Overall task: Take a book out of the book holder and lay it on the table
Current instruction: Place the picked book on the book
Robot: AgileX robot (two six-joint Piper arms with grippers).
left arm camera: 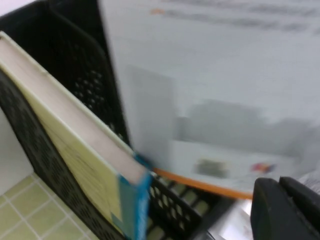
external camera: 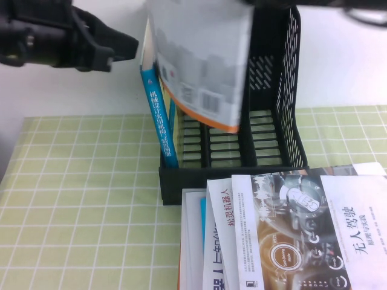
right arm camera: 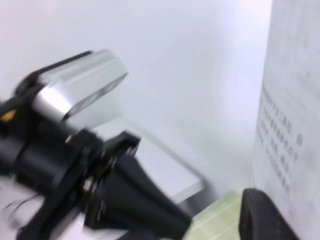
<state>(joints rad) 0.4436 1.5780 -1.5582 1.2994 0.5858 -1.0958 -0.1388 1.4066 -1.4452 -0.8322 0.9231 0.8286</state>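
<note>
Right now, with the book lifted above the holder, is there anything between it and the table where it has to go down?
Yes. The lifted book hangs over the black book holder, and other books lie on the table in front. The left gripper hovers beside it; the right gripper is partly in sight.

1. Black perforated book holder (external camera: 275, 115) on a bench (external camera: 78, 199) of green-and-white grid.
2. Above the holder, a grey-white book (external camera: 202, 60) with orange lower edge.
3. In the holder, a blue-spined book (external camera: 158, 121).
4. Black left end effector (external camera: 124, 45).
</note>
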